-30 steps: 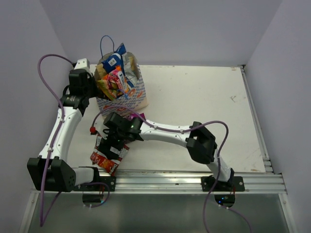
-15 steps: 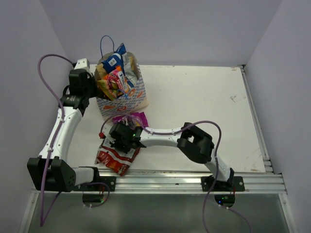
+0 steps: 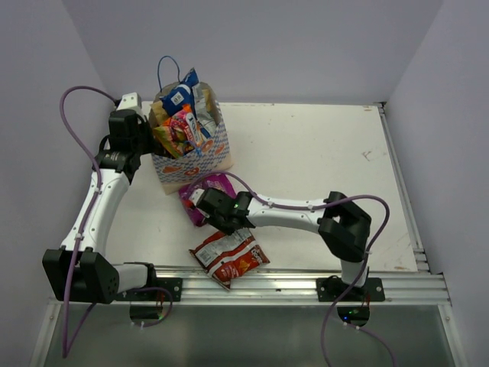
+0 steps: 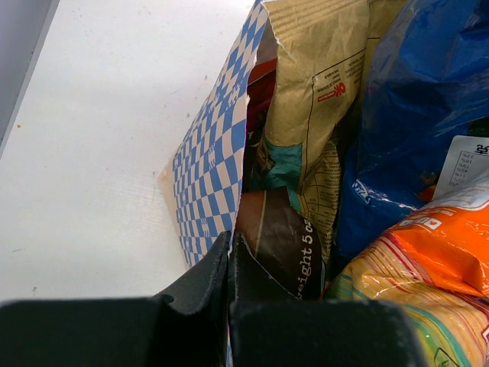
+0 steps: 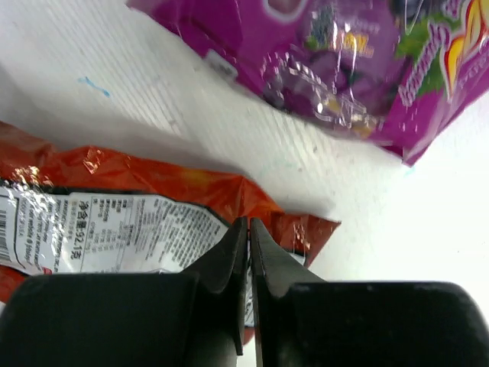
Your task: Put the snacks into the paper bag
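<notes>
Top external shows a red packet (image 3: pixel 229 258) lying on the desk (image 3: pixel 321 168) by the near edge. At that packet's far edge, the right claw (image 5: pixel 249 227) pinches the foil, fingers almost together. Just beyond lies a purple packet (image 3: pixel 208 183), close to the bag (image 3: pixel 200 159). More packets (image 3: pixel 179 115) fill the upright bag, and the left claw (image 4: pixel 230 243) is clamped on its checkered left wall.

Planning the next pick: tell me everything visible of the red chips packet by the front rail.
The red chips packet is crinkly glossy foil, red-orange, its silver-white printed panel facing up. It lies flat and angled on the table near the front edge, apart from the purple packet. The right gripper looks pinched shut on its far edge.
</notes>
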